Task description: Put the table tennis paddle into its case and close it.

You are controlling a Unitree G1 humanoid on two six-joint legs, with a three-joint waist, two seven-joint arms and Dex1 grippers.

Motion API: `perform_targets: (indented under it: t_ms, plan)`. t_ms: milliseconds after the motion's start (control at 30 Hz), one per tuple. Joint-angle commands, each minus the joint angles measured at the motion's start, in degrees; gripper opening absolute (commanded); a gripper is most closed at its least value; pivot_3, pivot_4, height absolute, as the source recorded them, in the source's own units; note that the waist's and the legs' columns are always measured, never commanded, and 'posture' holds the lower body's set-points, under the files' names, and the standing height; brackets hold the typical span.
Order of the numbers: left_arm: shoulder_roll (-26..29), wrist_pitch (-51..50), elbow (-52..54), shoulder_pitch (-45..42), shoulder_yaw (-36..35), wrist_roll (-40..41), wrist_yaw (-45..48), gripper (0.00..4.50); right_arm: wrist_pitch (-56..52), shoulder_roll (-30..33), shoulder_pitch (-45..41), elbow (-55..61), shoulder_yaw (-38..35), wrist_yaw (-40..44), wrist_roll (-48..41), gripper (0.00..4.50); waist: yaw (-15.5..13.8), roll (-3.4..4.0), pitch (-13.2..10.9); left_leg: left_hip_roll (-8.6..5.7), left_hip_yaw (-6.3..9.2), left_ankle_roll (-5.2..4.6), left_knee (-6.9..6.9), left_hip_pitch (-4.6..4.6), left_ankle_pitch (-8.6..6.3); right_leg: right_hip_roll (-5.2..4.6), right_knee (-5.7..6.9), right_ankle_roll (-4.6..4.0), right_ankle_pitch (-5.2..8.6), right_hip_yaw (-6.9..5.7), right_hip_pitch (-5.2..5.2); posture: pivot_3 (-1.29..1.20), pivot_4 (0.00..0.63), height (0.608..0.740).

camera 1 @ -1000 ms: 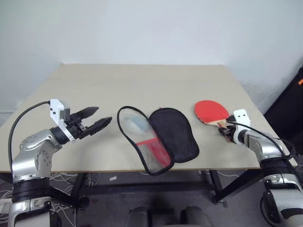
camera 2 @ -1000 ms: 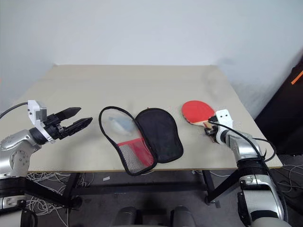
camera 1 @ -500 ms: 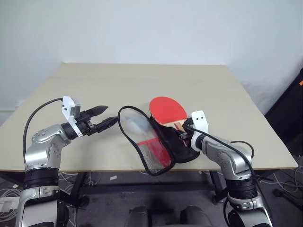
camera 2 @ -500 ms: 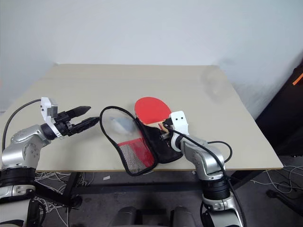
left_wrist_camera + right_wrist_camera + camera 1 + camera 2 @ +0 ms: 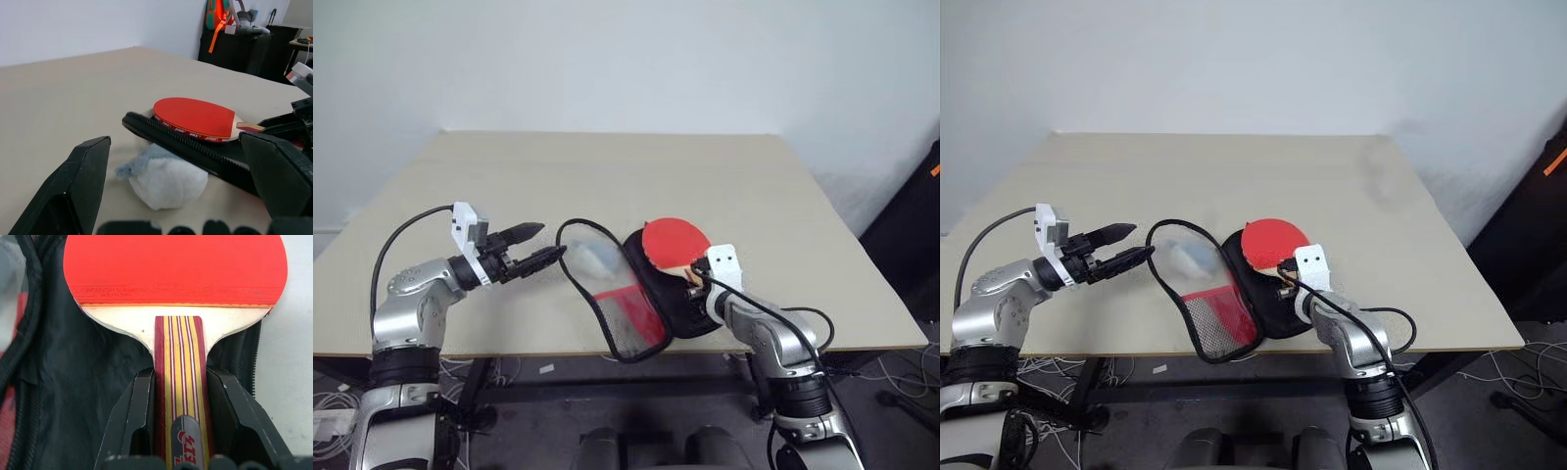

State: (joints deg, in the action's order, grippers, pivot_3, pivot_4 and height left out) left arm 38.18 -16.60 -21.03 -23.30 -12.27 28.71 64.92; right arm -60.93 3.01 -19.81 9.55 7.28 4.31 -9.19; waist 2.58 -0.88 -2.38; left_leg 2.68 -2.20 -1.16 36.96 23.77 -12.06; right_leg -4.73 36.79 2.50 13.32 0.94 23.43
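- Since the earlier frame, the right gripper [image 5: 693, 285] has carried the table tennis paddle [image 5: 674, 242] from the right edge of the table [image 5: 607, 166] toward the middle, and the paddle is now over the open case [image 5: 641, 289].
- Right gripper: its two black fingers [image 5: 134, 423] are clamped on either side of the paddle's striped wooden handle, grasping the paddle.
- Paddle: the red rubber face points up, and the blade extends away from the right gripper toward the far edge of the table. The blade sits over the black half of the case; whether it rests on the fabric cannot be told.
- Left gripper [image 5: 544, 245]: its fingers are spread apart and grasp nothing. It points roughly level toward the case, with the tips just beside the black edging of the red mesh half; contact cannot be confirmed.
- Case: it lies unzipped and spread flat near the front edge of the table, about midway along it. The red mesh half is on the robot's left, the black half on the right.
- White cloth lump [image 5: 164, 174]: it lies inside the left half of the case, close to the black zip edging, between the left gripper and the paddle.
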Motion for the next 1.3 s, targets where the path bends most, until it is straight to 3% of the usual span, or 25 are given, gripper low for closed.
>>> perform_targets:
  t_ms: [33, 1000, 1300]
  plan:
    - [0.46, 0.9, 2.07, -0.65, -1.26, 0.3, -0.18, 4.5, -1.65, -0.25, -0.48, 2.41, 1.72, 0.69, -0.04, 1.14, 0.0, 0.0, 0.0, 0.0, 0.0, 0.0, 0.0, 0.0, 0.0, 0.0, 0.0, 0.01, 0.01, 0.0, 0.0, 0.0, 0.0, 0.74]
    - [-0.66, 0.68, 0.85, -1.35, -0.4, -0.18, -0.46, 4.5, -8.12, 1.66, 1.2, 14.68, 7.53, 3.96, -0.48, 1.14, 0.46, 0.0, 0.0, 0.04, -0.01, 0.0, 0.0, 0.0, 0.0, 0.03, 0.01, 0.07, 0.05, 0.0, 0.03, 0.0, 0.0, 0.74]
    - [-0.61, 0.38, 0.76, -1.31, -0.37, -0.13, -0.51, 4.5, -5.66, 0.48, -0.8, 15.16, 3.25, 4.27, -1.05, 1.14, 0.46, 0.0, -0.01, 0.04, 0.0, 0.01, 0.0, 0.0, 0.0, 0.03, 0.01, 0.16, 0.1, 0.0, 0.03, 0.0, 0.0, 0.74]
